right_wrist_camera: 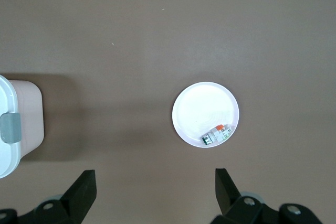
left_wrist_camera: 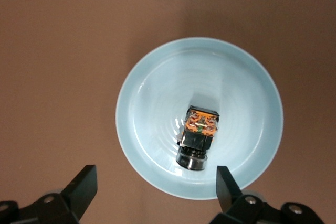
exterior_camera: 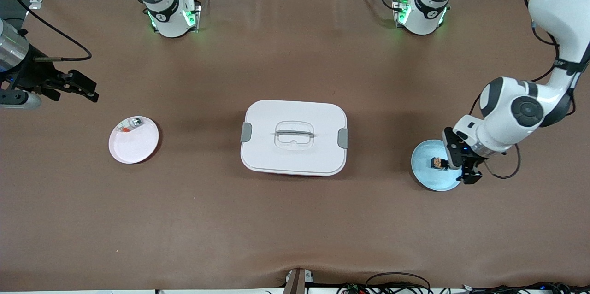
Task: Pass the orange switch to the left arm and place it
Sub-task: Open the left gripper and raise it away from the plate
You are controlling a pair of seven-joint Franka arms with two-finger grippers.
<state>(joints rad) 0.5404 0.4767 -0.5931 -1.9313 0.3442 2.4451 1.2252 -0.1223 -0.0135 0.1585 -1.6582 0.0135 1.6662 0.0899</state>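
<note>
The orange switch (exterior_camera: 439, 163) is a small black part with an orange end. It lies in a light blue plate (exterior_camera: 426, 176) toward the left arm's end of the table. It also shows in the left wrist view (left_wrist_camera: 198, 135), on the plate (left_wrist_camera: 247, 93). My left gripper (exterior_camera: 463, 167) is open and empty over the plate's rim, beside the switch and not around it (left_wrist_camera: 155, 182). My right gripper (exterior_camera: 88, 89) is open and empty, up in the air near the right arm's end (right_wrist_camera: 153, 179). The white box (exterior_camera: 294, 137) stands mid-table between the plates; its corner shows in the right wrist view (right_wrist_camera: 16, 129).
A pink plate (exterior_camera: 133, 144) lies toward the right arm's end and holds a small silver-and-white piece with a red bit (exterior_camera: 130, 124); both show in the right wrist view (right_wrist_camera: 205, 111) (right_wrist_camera: 218, 135). Cables (exterior_camera: 396, 285) lie along the table edge nearest the camera.
</note>
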